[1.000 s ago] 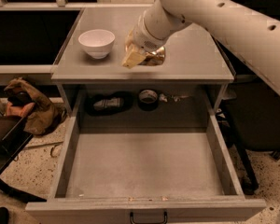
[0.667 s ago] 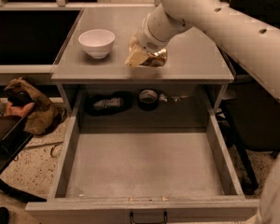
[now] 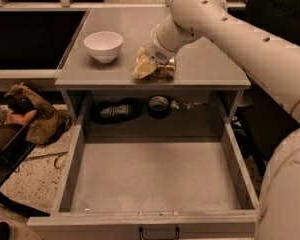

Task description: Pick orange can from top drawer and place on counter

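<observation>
The orange can (image 3: 166,70) is at the counter's (image 3: 210,69) front edge, right of centre, low on or just above the surface. My gripper (image 3: 151,67) reaches down from the upper right and is opening around the orange can, with one pale finger (image 3: 141,69) on the can's left side. The top drawer (image 3: 155,176) is pulled fully open below, its grey floor bare, with a small dark handle (image 3: 159,232) on the front.
A white bowl (image 3: 104,45) stands on the counter's left part. A black tape roll (image 3: 159,105) and a dark flat object (image 3: 115,110) lie in the recess behind the drawer. Brown cloth (image 3: 32,115) lies on the floor at left. My arm (image 3: 270,59) spans the right side.
My gripper with the orange can has come down and toward the counter's front edge. The bowl and the drawer have not moved.
</observation>
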Controlling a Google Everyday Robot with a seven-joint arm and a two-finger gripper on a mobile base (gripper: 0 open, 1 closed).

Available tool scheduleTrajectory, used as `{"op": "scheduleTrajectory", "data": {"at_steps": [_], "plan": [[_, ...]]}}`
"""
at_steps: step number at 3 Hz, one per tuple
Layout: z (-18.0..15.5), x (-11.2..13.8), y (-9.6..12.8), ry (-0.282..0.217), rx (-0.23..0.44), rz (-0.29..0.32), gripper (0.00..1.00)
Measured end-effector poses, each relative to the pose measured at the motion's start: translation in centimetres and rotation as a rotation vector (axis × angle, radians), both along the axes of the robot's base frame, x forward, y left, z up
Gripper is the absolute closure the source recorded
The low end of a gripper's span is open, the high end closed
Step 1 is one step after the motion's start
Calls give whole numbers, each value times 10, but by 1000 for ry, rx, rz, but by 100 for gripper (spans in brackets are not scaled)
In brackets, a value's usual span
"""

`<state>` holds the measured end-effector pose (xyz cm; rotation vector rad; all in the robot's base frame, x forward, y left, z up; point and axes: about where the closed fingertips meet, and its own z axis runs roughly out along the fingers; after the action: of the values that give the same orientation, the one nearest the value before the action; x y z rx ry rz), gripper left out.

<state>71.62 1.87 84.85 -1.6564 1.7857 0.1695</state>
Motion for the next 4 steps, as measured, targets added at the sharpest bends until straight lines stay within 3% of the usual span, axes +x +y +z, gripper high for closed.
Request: {"op": "scheduleTrajectory", "data": {"at_steps": [3, 4], "plan": [[0, 0, 0, 0, 0, 0, 12], [0, 0, 0, 0, 0, 0, 0]]}}
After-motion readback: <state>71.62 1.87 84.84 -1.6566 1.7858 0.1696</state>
